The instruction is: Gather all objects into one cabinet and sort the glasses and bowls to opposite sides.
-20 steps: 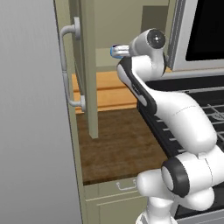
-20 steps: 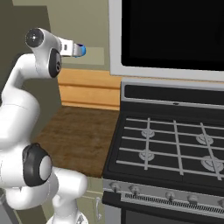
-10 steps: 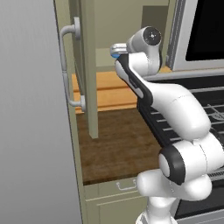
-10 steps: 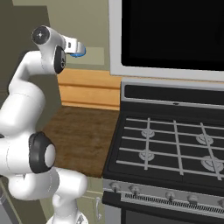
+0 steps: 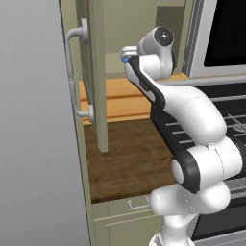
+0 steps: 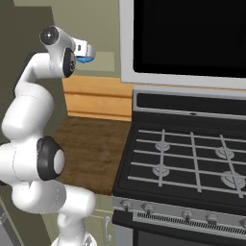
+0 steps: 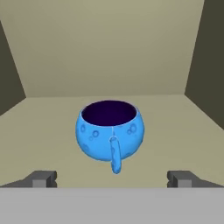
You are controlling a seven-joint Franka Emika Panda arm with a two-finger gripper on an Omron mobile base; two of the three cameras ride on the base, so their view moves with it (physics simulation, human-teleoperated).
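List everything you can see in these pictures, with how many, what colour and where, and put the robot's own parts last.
blue bowl: one, bright blue with dark inside and a small handle, upright on the cabinet shelf ahead of the fingertips
cabinet: one, olive green, door swung open, pale shelf inside
door handle: one, grey, curved, on the open door
counter: one, dark brown wood, below the cabinet
stove: one, black with grey grates, right of the counter
microwave: one, black door, above the stove
gripper: one, dark fingertips, open, nothing held
arm: one, white, dark joints
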